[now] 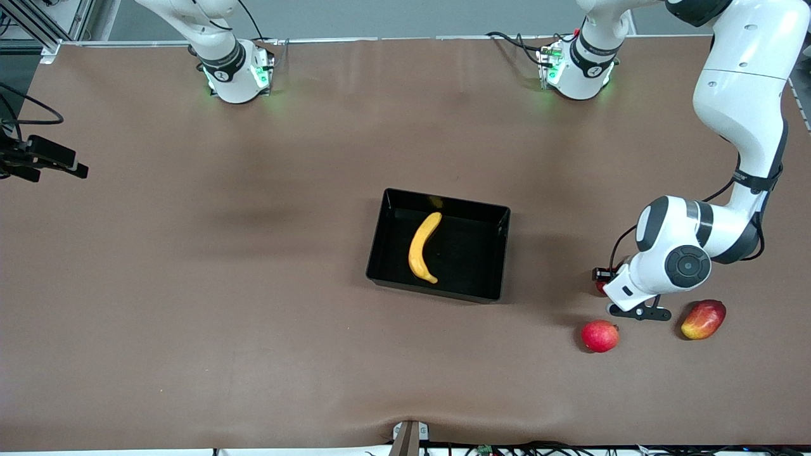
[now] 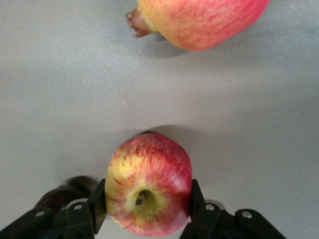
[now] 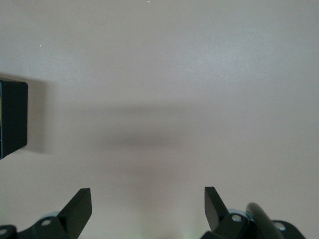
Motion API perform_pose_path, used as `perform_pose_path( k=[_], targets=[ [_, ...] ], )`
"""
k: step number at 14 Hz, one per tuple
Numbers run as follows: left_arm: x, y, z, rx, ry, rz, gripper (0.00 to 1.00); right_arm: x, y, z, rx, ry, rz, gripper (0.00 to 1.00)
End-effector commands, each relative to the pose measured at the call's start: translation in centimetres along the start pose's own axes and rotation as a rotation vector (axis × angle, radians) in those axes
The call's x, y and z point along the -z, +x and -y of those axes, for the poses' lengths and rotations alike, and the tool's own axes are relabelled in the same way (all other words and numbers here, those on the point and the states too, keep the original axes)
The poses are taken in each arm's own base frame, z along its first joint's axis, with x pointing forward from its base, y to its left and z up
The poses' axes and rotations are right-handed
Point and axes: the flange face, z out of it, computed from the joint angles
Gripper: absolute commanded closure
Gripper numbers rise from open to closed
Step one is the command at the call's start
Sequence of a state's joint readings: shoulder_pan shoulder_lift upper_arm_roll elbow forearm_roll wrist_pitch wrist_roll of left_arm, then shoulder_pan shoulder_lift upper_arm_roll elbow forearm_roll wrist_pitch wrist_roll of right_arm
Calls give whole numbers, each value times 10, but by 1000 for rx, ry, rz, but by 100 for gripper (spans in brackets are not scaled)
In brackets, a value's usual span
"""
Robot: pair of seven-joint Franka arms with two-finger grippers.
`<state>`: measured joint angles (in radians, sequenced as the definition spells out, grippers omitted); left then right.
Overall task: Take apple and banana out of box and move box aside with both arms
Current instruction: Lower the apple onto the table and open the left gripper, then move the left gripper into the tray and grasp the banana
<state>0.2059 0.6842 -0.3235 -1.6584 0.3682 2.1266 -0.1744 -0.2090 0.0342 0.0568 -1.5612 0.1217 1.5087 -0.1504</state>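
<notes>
Left gripper [image 2: 144, 209] opening over small red-yellow streaked apple [image 2: 148, 183] at left arm's table end. Right gripper [image 3: 148, 209] spread over bare table. Curved yellow banana [image 1: 423, 247] in glossy black tray [image 1: 500, 253].

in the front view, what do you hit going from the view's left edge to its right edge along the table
right gripper → banana lying in the black tray → plain red fruit → mango. The apple, under the left arm's wrist, is left out of the order.
</notes>
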Motion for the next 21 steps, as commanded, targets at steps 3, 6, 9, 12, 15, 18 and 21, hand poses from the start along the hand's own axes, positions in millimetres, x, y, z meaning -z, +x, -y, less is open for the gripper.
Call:
perform_pose_path(
  k=[3,6,9,12,15,18,21],
  targets=[
    [52,-6,-1,-15,27,-57,0,7,-1,7,22,-45,5,0],
    [107,-19,-41,-31,17,-66,0,3,-1,29,71,-158,38,0],
    [141,-34,-104,-2,-48,-63,0,2,0,32,85,-184,43,0],
    [155,-51,-183,82,-87,-60,0,2,-1,28,77,-178,45,0],
    [162,-71,-270,68,-95,-84,0,1,0,26,74,-176,46,0],
    [151,-85,-348,0,-130,-114,0,-1,0,19,61,-173,50,0],
    [121,-88,-398,-42,-201,-189,0,-3,0,19,60,-171,54,0]
  ],
)
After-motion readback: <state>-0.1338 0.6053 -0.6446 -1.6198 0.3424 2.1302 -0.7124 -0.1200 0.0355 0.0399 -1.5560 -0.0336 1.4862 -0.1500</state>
